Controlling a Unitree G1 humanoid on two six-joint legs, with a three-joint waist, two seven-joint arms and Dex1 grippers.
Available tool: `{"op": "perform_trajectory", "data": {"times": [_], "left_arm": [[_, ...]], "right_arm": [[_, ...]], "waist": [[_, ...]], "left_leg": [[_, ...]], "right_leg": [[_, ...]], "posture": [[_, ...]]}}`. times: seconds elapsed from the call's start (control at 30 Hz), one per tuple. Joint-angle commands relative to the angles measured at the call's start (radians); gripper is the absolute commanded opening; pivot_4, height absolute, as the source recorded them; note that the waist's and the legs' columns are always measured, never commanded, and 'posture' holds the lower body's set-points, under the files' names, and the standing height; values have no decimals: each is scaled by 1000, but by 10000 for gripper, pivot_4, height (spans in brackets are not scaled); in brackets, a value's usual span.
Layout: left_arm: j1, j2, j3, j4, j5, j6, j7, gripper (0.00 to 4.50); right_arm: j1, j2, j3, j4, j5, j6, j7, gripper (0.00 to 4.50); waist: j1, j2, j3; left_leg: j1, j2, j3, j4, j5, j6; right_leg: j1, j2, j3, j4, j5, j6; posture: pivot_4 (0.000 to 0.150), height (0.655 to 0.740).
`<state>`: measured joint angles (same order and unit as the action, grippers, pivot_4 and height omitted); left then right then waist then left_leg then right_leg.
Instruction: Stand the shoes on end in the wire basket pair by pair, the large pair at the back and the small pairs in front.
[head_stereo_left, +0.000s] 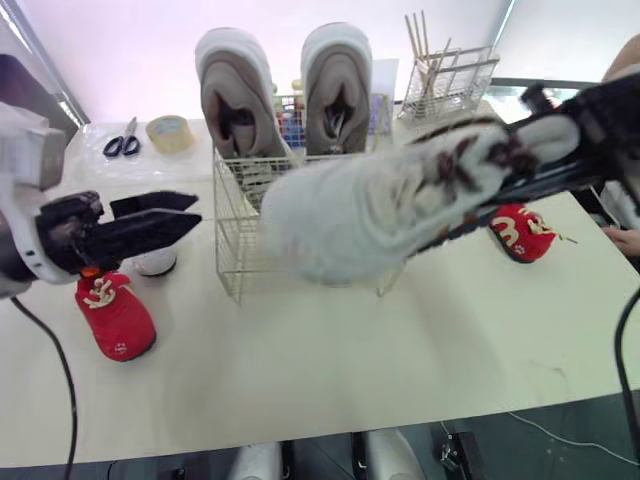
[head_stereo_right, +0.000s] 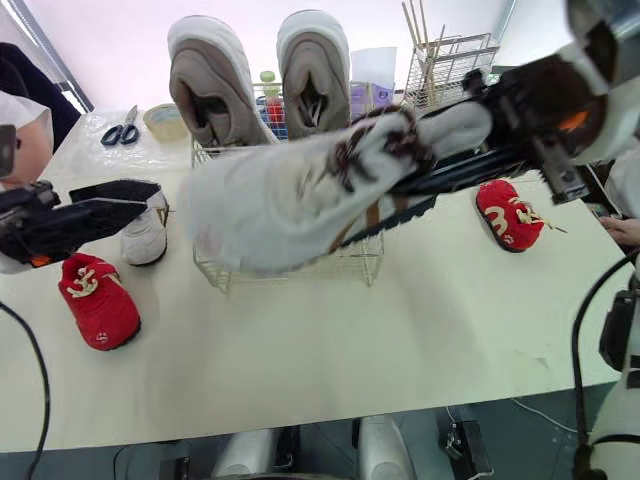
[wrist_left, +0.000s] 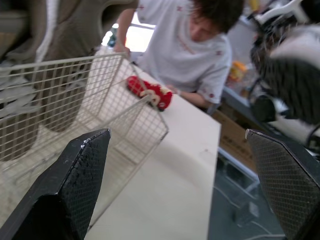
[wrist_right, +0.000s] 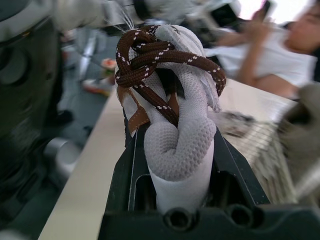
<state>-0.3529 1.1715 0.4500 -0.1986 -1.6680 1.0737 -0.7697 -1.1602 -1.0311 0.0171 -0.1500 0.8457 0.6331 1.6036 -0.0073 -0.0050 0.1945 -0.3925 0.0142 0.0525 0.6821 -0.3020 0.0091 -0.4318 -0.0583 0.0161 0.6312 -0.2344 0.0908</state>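
A white shoe with brown laces (head_stereo_left: 380, 205) hangs level in the air over the front of the wire basket (head_stereo_left: 230, 240). My right gripper (wrist_right: 172, 137) is shut on its heel end. The large beige pair (head_stereo_left: 237, 95) (head_stereo_left: 337, 85) stands on end at the back of the basket. At the left, above the table, my left gripper (head_stereo_left: 165, 218) is open and holds nothing, its fingers (wrist_left: 75, 185) wide apart. Beside it stands a small white shoe (head_stereo_right: 145, 235). One small red shoe (head_stereo_left: 115, 315) lies at the left, another (head_stereo_left: 522, 232) at the right of the basket.
Scissors (head_stereo_left: 122, 143) and a tape roll (head_stereo_left: 169, 132) lie at the back left. A second wire rack (head_stereo_left: 447, 80) with sticks stands at the back right. Bottles stand behind the basket. A person (wrist_left: 190, 45) leans at the table's side, a hand (head_stereo_left: 625, 240) at the right edge.
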Motion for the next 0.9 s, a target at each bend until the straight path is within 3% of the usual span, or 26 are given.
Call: {"op": "perform_trajectory", "data": {"times": [0.03, 0.17, 0.33, 0.43, 0.8, 0.9], "left_arm": [[-95, -4, -87, -9, 50, 35, -107, 45000], [-224, -94, -195, 1, 20, 78, -116, 45000], [-269, -168, -259, -54, 19, 118, -103, 45000], [-243, -178, -310, -120, 147, 108, -178, 45000], [-303, -294, -423, -96, 303, 108, -253, 45000], [-317, -314, -412, -78, 307, 116, -251, 36357]], "right_arm": [[-63, -5, 97, 12, 11, -133, 11, 7114], [-108, -18, 289, 34, -31, -321, 11, 7114], [-155, -10, 427, 98, -82, -477, 11, 7114], [-175, -3, 472, 125, -71, -513, 11, 7114], [-209, 2, 525, 117, -22, -530, 11, 7114], [-207, 1, 525, 120, -31, -524, 11, 6944]], "waist": [[-4, -2, 1], [-9, -4, 1], [-10, -6, 1], [-11, -6, 1], [-5, -6, 1], [-6, -6, 1]], "left_leg": [[0, 0, 0, 0, 0, 0], [0, -3, 2, 1, 0, 0], [-1, -3, 1, 1, 0, 0], [-1, -2, 1, 1, 0, 0], [-1, -2, 0, 1, 1, -1], [-1, -2, 0, 1, 1, -1]], "right_leg": [[0, -1, 0, -1, 0, 0], [0, -4, 0, -1, 0, 1], [0, -4, 0, -1, 1, 2], [0, -4, 0, -1, 1, 2], [0, -3, 0, -1, 1, 2], [0, -3, 0, 0, 1, 2]], "posture": [[1500, 7400], [1500, 7400], [1500, 7400], [1500, 7400], [1500, 7400], [1500, 7400]]}}
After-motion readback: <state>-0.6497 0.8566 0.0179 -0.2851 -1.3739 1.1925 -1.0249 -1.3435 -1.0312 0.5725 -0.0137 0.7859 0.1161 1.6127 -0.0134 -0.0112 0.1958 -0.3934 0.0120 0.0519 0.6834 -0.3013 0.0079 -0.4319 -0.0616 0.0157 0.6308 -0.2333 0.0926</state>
